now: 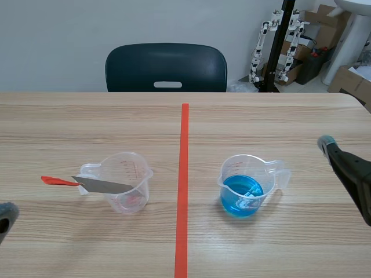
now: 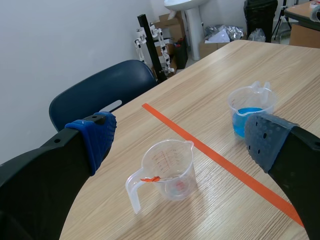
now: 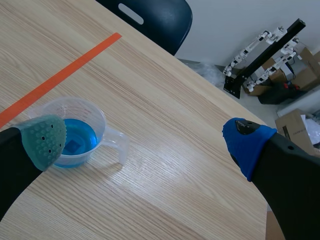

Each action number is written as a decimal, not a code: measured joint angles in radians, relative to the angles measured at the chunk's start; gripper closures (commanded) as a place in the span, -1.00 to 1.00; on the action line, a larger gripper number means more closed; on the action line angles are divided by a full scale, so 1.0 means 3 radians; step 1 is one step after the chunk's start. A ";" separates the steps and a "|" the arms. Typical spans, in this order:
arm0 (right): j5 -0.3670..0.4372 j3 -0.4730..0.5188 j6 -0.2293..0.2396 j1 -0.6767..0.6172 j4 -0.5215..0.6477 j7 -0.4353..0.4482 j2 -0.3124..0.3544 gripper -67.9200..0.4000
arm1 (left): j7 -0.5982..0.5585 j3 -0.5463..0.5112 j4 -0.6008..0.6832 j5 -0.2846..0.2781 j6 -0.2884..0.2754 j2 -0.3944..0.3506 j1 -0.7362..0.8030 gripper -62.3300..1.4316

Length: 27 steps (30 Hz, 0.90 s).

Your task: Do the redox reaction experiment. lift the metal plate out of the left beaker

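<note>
Spreading wide, the left tool (image 2: 180, 137) holds both fingers apart with nothing between the pads, poised over the bench (image 2: 200, 215). Just ahead of it, framed between the fingers, stands the left beaker (image 2: 167, 167), clear and upright, handle on the side nearer this tool. The metal plate (image 1: 104, 185) lies across the top of this beaker. One end is on the rim. The other leans on the rim by the handle and projects outward, ending in a red tab (image 1: 58, 180). Neither tool touches the plate.

The right tool (image 3: 146, 141) is likewise spread and empty. The right beaker (image 3: 75, 132), holding blue liquid, sits ahead of it, partly hidden by the grey-green pad (image 3: 45, 140). An orange-red tape line (image 1: 184, 185) separates the two beakers, which stand well apart.

Beyond the far edge of the bench, ahead of both tools, is a dark chair (image 1: 166, 66). Farther off stand a black stand (image 1: 278, 46) carrying white jointed parts and cardboard boxes (image 1: 348, 84).
</note>
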 measured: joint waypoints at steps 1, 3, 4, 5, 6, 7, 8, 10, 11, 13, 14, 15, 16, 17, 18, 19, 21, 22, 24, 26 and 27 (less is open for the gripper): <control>0.0000 0.0000 0.0000 0.0000 0.0000 0.0000 0.0000 -1.00 | 0.0000 0.0000 0.0000 0.0000 0.0000 0.0000 0.0000 -0.74; 0.0000 0.0000 0.0000 0.0000 0.0000 0.0000 0.0000 -1.00 | 0.0000 0.0000 0.0000 0.0000 0.0000 0.0000 0.0000 -0.74; 0.0000 0.0000 0.0000 0.0000 0.0000 0.0000 0.0000 -1.00 | 0.0000 0.0000 0.0000 0.0000 0.0000 0.0000 0.0000 -0.74; 0.0000 0.0000 0.0000 0.0000 0.0000 0.0000 0.0000 -1.00 | 0.0000 0.0000 0.0000 0.0000 0.0000 0.0000 0.0000 -0.74; 0.0000 0.0000 0.0000 0.0000 0.0000 0.0000 0.0000 -1.00 | 0.0000 0.0000 0.0000 0.0000 0.0000 0.0000 0.0000 -0.74; 0.0000 0.0000 0.0000 0.0000 0.0000 0.0000 0.0000 -1.00 | 0.0000 0.0000 0.0000 0.0000 0.0000 0.0000 0.0000 -0.74; 0.0000 0.0000 0.0000 0.0000 0.0000 0.0000 0.0000 -1.00 | 0.0000 0.0000 0.0000 0.0000 0.0000 0.0000 0.0000 -0.74; 0.0000 0.0000 0.0000 0.0000 0.0000 0.0000 0.0000 -1.00 | 0.0000 0.0000 0.0000 0.0000 0.0000 0.0000 0.0000 -0.74; 0.0000 0.0000 0.0000 0.0000 0.0000 0.0000 0.0000 -1.00 | 0.0000 0.0000 0.0000 0.0000 0.0000 0.0000 0.0000 -0.74; 0.0000 0.0000 0.0004 0.0000 0.0000 0.0000 0.0000 -1.00 | 0.0000 0.0000 0.0000 0.0000 0.0000 0.0000 0.0000 -0.74; 0.0000 0.0000 0.0017 0.0000 0.0000 0.0000 0.0000 -1.00 | 0.0000 0.0000 0.0000 0.0000 0.0000 0.0000 0.0000 -0.74; 0.0000 0.0000 0.0027 0.0000 0.0000 0.0000 0.0000 -1.00 | 0.0000 0.0000 0.0000 0.0000 0.0000 0.0000 0.0000 -0.74; 0.0000 0.0000 0.0027 0.0000 0.0000 0.0000 0.0000 -1.00 | 0.0000 0.0000 0.0000 0.0000 0.0000 0.0000 0.0000 -0.74; 0.0000 0.0000 0.0025 0.0000 0.0000 0.0000 0.0000 -1.00 | 0.0000 0.0000 0.0000 0.0000 0.0000 0.0000 0.0000 -0.74; 0.0000 0.0000 0.0025 0.0000 0.0000 0.0000 0.0000 -1.00 | 0.0000 0.0000 0.0000 0.0000 0.0000 0.0000 0.0000 -0.74; 0.0000 0.0000 0.0028 0.0000 0.0000 0.0000 0.0000 -1.00 | 0.0000 0.0000 0.0000 0.0000 0.0000 0.0000 -0.0001 -0.74; 0.0000 0.0000 0.0028 0.0000 0.0000 0.0000 0.0000 -1.00 | 0.0050 0.0000 0.0000 0.0000 0.0000 0.0000 -0.0011 -0.74; 0.0000 0.0000 0.0028 0.0000 0.0000 0.0000 0.0000 -1.00 | 0.0134 0.0000 0.0000 0.0000 -0.0001 0.0001 -0.0032 -0.74; 0.0000 0.0000 0.0028 0.0000 0.0000 0.0000 0.0000 -1.00 | 0.0304 0.0000 -0.0001 0.0001 0.0000 0.0000 -0.0088 -0.74; 0.0000 0.0000 0.0028 0.0000 0.0000 0.0003 0.0000 -1.00 | 0.0385 0.0000 -0.0001 -0.0009 0.0000 0.0000 -0.0121 -0.74; 0.0000 0.0000 0.0053 0.0000 0.0000 0.0001 0.0001 -1.00 | 0.0385 0.0000 -0.0001 -0.0010 0.0000 0.0000 -0.0121 -0.74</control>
